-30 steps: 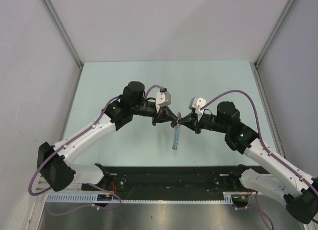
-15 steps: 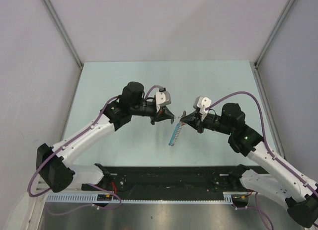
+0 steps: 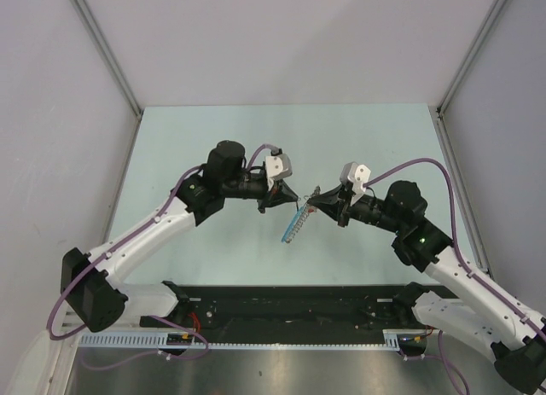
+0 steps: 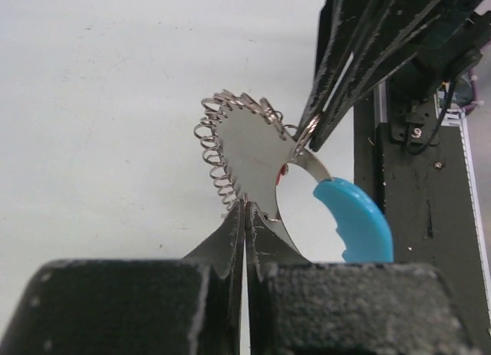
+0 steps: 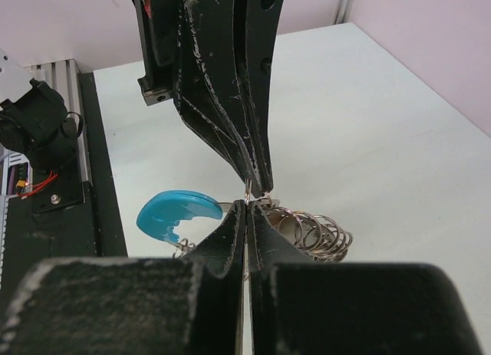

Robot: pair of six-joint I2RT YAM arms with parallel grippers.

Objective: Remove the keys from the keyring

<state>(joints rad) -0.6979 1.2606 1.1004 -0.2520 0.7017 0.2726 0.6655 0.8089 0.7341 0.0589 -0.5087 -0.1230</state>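
At the centre of the overhead view your two arms meet tip to tip over the pale table (image 3: 196,139), and the bunch is held by the right one alone. Your left gripper (image 4: 245,214) has its fingers pressed together with no gap. It pinches a small thin piece in front of the keys (image 4: 252,149), which in the left wrist view show as one flat, shiny silvery blade in the middle of the frame. A coil of small wire loops (image 4: 212,144) runs around the blade's left and upper edge. Your right gripper (image 4: 313,129) slants in from the upper right of that frame, its fingers likewise closed tight, nipping the keyring (image 4: 296,146), a thin wire loop at the blade's upper right edge. Just below and right of that pinch, the blue strap (image 4: 354,225) curves toward the lower right. In the right wrist view the strap sits left of centre and the wire loops right of centre, and the two pairs of fingertips almost touch in the middle. From above, the strap slants down and left from the pinch. No view lets you count the separate keys.
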